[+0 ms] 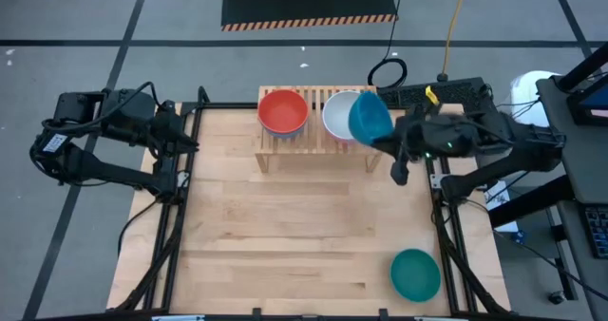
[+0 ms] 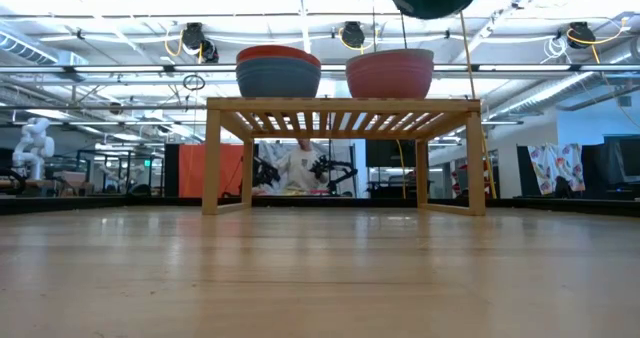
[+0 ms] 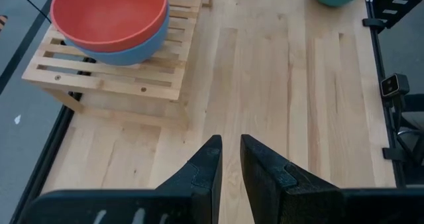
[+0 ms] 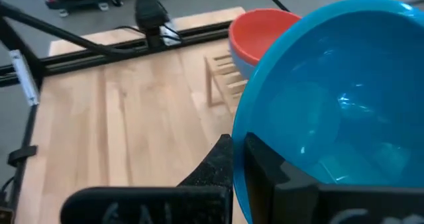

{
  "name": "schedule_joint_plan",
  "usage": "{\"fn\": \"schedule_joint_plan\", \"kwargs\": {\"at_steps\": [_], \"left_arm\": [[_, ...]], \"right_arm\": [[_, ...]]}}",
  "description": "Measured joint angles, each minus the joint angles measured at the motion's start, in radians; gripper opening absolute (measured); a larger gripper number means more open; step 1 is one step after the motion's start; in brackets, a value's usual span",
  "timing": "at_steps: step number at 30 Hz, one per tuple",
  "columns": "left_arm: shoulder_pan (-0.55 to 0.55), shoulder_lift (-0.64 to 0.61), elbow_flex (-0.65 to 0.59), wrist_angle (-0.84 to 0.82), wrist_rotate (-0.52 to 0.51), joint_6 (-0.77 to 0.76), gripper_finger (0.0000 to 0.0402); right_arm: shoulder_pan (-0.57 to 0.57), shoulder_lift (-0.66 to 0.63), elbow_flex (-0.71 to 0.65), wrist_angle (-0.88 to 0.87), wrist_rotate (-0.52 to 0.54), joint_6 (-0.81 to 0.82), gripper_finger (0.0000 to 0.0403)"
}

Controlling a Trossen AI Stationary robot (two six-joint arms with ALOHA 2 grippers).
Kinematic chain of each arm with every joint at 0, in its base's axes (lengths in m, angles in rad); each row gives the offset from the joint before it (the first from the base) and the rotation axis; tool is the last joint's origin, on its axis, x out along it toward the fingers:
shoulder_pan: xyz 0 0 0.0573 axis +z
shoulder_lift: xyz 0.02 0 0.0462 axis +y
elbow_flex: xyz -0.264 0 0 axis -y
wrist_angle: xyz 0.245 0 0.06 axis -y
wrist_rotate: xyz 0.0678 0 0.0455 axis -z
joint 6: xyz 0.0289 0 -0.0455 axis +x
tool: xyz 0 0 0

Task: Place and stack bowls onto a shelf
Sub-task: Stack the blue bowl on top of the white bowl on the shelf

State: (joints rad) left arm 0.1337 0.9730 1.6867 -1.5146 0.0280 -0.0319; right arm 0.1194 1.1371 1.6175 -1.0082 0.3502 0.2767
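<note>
Tabletop: light wooden table (image 1: 285,226), low slatted light-wood shelf (image 1: 313,141) at the back edge.
Right gripper (image 4: 237,159): reaching over shelf, pinching tilted round blue plastic bowl (image 1: 369,117) by rim.
Left gripper (image 3: 228,164): parked off table's edge, fingers slightly apart.
</note>
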Motion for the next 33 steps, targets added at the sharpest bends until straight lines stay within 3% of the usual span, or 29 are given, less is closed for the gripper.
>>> {"fn": "schedule_joint_plan", "kwargs": {"at_steps": [7, 17, 22, 33], "left_arm": [[0.0, 0.0, 0.0, 0.0, 0.0, 0.0, 0.0063], [0.0, 0.0, 0.0, 0.001, 0.0, 0.001, 0.0063], [0.0, 0.0, 0.0, 0.001, 0.0, 0.002, 0.0063], [0.0, 0.0, 0.0, 0.001, 0.0, 0.025, 0.0063]], "right_arm": [[-0.128, 0.132, 0.156, -0.067, -0.123, -0.122, 0.0002], [-0.287, 0.341, 0.376, -0.276, -0.132, -0.188, 0.0001], [-0.338, 0.416, 0.415, -0.284, -0.223, -0.232, 0.0001], [-0.367, 0.476, 0.423, -0.372, -0.223, -0.24, 0.0001]]}}
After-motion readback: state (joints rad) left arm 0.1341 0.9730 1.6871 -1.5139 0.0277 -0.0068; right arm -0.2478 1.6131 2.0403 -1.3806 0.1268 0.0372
